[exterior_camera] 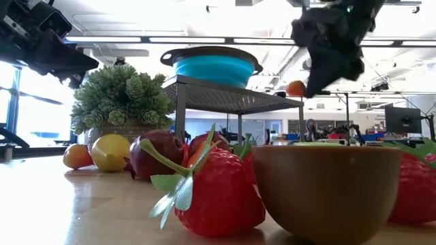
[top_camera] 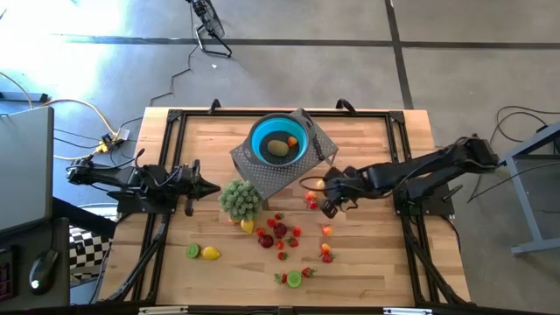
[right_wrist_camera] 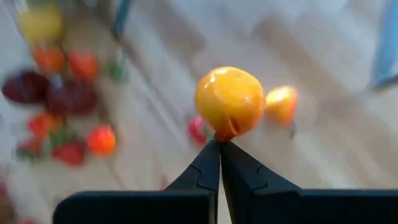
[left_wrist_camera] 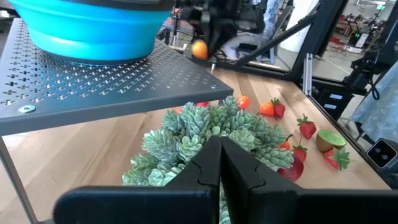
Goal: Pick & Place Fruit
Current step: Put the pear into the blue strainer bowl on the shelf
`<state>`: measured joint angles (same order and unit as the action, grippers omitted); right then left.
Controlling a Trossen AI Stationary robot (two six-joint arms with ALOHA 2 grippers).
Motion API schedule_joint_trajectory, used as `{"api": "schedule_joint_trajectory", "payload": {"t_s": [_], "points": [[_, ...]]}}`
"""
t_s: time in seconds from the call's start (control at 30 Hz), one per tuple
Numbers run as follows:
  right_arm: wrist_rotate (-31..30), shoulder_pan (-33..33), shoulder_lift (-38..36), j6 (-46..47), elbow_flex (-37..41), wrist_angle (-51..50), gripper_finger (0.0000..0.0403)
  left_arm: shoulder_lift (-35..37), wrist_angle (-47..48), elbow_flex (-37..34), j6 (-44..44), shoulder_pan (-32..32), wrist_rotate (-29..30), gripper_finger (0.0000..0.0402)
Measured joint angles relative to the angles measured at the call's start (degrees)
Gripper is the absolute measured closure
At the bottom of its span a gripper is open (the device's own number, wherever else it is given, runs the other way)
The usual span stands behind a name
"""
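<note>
Small orange fruit (right_wrist_camera: 230,101) pinched aloft, brownish-green piece (top_camera: 278,147) in bowl, others scattered on table

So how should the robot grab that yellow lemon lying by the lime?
Probably from straight above, fingers closing across the lemon's narrow middle, not its pointed ends. It lies flat on the table with the lime right beside one end; the other sides look free.

Blue bowl (top_camera: 280,138) on grey perforated rack (top_camera: 262,171). Inside bowl: one brownish-green piece (top_camera: 277,147), one orange. Right gripper (right_wrist_camera: 219,144), fingers black, holds yellow-orange fruit (right_wrist_camera: 230,101). Beside rack: pale green plant (top_camera: 239,198); red, possibly dark-red, fruit (top_camera: 278,232) on light wood desk (top_camera: 367,262).
</note>
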<state>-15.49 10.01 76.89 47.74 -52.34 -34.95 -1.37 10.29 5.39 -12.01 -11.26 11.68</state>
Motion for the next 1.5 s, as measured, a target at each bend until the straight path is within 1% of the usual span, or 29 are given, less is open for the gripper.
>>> {"api": "schedule_joint_trajectory", "payload": {"t_s": [0.07,0.17,0.33,0.43,0.53,0.63,0.8,1.0,1.1,1.2,1.27,1.5], "points": [[-4.16,0.25,-1.72,-1.29,0.0,1.71,0.0399,0.0,-0.07,0.0,0.08,-0.01,0.08,0.0401],[-8.72,0.23,-3.67,-4.58,0.0,4.99,0.0399,0.0,-0.16,-0.02,0.15,0.01,0.9,0.0401],[-14.95,-0.3,-5.0,-13.73,0.0,11.96,0.0399,0.0,-0.21,-0.02,0.15,-0.01,0.94,0.0401],[-17.36,-0.68,-4.98,-19.4,-0.1,15.21,0.0399,0.0,-0.47,-0.04,0.15,0.01,1.06,0.0401],[-17.59,-1.33,-4.91,-24.3,-0.07,18.07,0.0399,0.0,-1.27,-0.13,0.15,0.01,2.03,0.0401],[-17.76,-1.54,-4.93,-26.41,-0.07,20.03,0.0399,0.0,-2.65,-0.26,0.15,-0.01,2.3,0.0401],[-20.26,-1.49,-4.91,-28.59,-0.07,22.86,0.04,0.0,-3.27,-0.26,0.16,-0.01,4.33,0.0401],[-19.94,-2.23,-4.91,-32.21,0.0,26.47,0.04,0.0,-3.01,-0.24,0.17,0.0,6.05,0.0401],[-18.81,-3.6,-4.91,-36.94,0.0,30.03,0.04,0.0,-2.64,-0.15,0.17,-0.01,6.05,0.0401],[-15.14,-5.55,-4.41,-42.15,0.0,34.31,0.04,0.0,-2.59,-0.15,1.11,0.0,6.05,0.0401],[-12.41,-7.29,-4.2,-44.06,0.0,36.52,0.04,0.0,-2.59,-0.15,1.51,-0.01,6.05,0.0401],[-3.85,-14.75,-4.23,-44.82,0.0,41.09,0.04,0.0,-2.0,-0.04,1.68,-0.01,6.05,0.0401]]}}
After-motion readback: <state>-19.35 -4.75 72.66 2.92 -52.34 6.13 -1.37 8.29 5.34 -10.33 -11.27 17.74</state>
